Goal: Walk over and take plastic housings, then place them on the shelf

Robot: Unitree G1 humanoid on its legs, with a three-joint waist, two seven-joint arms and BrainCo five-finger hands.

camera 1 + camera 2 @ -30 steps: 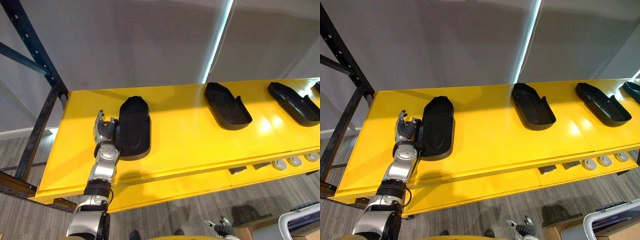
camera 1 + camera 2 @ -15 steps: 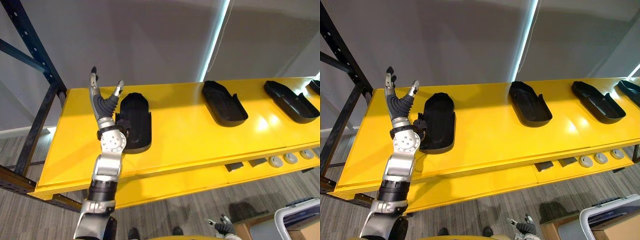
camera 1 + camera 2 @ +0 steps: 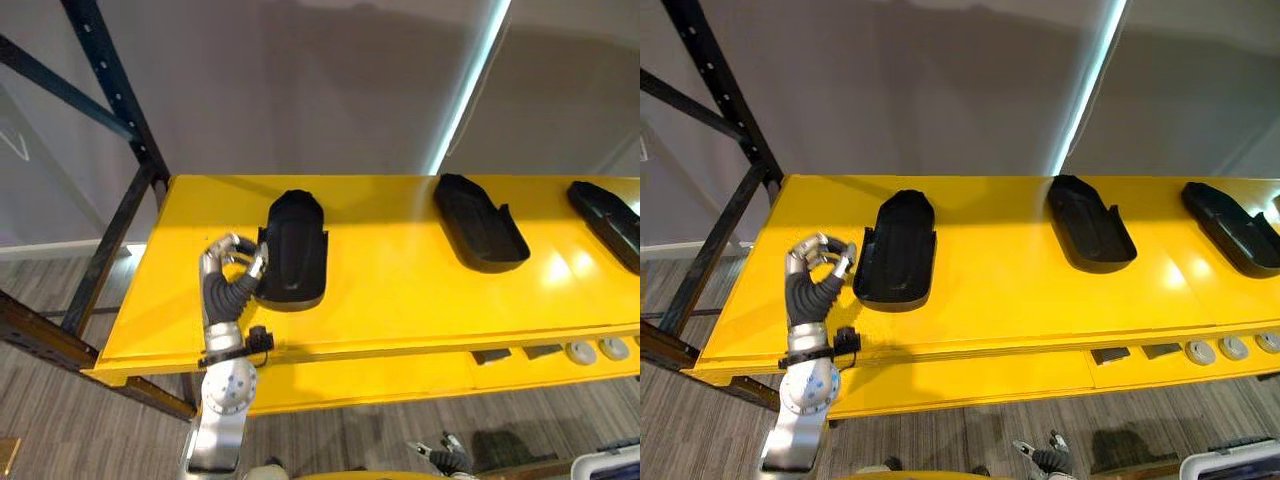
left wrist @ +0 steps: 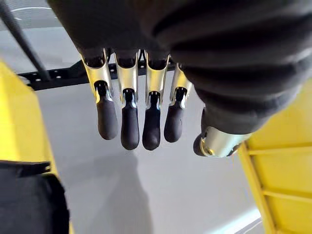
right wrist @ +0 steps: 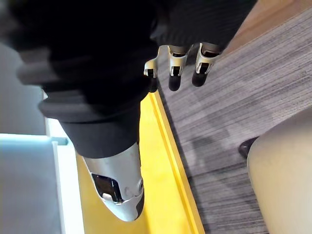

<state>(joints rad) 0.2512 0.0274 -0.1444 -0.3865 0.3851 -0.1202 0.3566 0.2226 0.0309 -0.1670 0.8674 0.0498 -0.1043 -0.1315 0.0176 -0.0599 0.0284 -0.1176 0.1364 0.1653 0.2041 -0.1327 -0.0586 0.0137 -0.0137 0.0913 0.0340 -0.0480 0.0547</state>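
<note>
A black plastic housing point(image 3: 295, 250) lies hollow side up on the yellow shelf point(image 3: 400, 290), near its left end. My left hand point(image 3: 230, 280) hovers just left of that housing with its fingers curled and nothing in them. In the left wrist view the dark fingertips point(image 4: 129, 126) hang bent over empty space, and a corner of the housing point(image 4: 24, 200) shows beside them. My right hand point(image 3: 1040, 458) hangs low over the floor, its fingers point(image 5: 175, 73) relaxed and empty.
Two more black housings point(image 3: 480, 225) point(image 3: 610, 215) lie further right on the shelf. Small grey discs point(image 3: 580, 351) and dark blocks sit on the lower ledge. A dark blue rack upright point(image 3: 110, 80) stands at the shelf's left end.
The left hand, at the housing's side, then raised with spread fingers, has dropped back and curled its fingers. The housing stays put; the camera has shifted.
</note>
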